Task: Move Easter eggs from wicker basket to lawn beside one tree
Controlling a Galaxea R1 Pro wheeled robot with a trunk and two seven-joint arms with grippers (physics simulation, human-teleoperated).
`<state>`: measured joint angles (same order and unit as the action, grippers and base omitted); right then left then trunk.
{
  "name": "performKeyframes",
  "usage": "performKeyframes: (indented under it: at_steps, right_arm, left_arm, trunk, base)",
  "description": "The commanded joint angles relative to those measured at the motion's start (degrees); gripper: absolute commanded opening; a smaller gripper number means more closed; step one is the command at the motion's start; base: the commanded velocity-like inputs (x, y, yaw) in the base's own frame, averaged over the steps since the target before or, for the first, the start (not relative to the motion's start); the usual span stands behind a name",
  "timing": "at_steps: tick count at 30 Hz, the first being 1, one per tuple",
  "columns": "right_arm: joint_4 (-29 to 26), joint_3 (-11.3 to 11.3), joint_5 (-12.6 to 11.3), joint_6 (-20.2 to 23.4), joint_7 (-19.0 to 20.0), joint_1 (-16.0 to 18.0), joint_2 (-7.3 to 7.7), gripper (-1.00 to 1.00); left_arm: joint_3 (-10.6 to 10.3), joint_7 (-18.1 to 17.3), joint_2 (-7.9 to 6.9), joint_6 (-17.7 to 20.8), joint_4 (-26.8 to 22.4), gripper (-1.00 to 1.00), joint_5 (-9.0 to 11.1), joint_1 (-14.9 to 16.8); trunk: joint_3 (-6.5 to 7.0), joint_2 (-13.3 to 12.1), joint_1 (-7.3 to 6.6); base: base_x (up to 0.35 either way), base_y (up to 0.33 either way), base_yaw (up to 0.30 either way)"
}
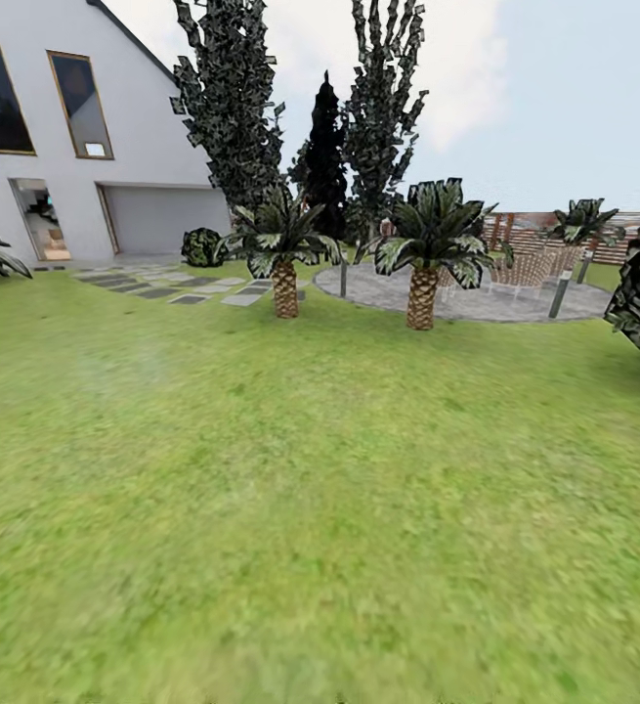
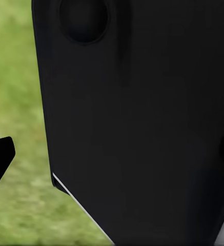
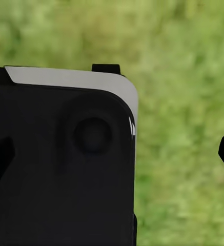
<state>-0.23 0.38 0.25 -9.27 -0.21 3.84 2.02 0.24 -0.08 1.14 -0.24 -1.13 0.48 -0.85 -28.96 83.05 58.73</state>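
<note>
On mottled lawn [image 1: 290,508], scaly-trunked palms [image 1: 283,284]

mottled matt lawn [image 1: 320,508], scaly palm trunks [image 1: 285,288]

Before you the lawn [image 1: 310,508] spreads wide. Behind it, two palms [image 1: 282,249] stand side by side, the paved circle [image 1: 476,298] just behind them. The house [image 1: 75,147] is far left, stepping stones [image 1: 178,286] before its garage door. The fence [image 1: 544,230] runs behind the circle, at right.
</note>
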Motion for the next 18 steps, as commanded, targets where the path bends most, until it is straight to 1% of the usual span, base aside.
performKeyframes:
  at_steps: [1,18]
  right_arm:
    - [0.05,0.05,0.04,-0.30,-0.03,0.03,0.00,1.00]
    - [0.06,0.06,0.07,-0.48,-0.06,0.03,-0.05,1.00]
  left_arm:
    - [0.02,-0.01,0.01,-0.03,-0.10,1.00,0.05,-0.03]
    - [0.02,0.07,0.01,-0.04,-0.10,1.00,0.05,-0.03]
  trunk:
    - [-0.14,0.03,0.00]
    - [-1.69,0.03,0.00]
  base:
    - [0.000,0.000,0.071]
    - [0.000,0.000,0.081]
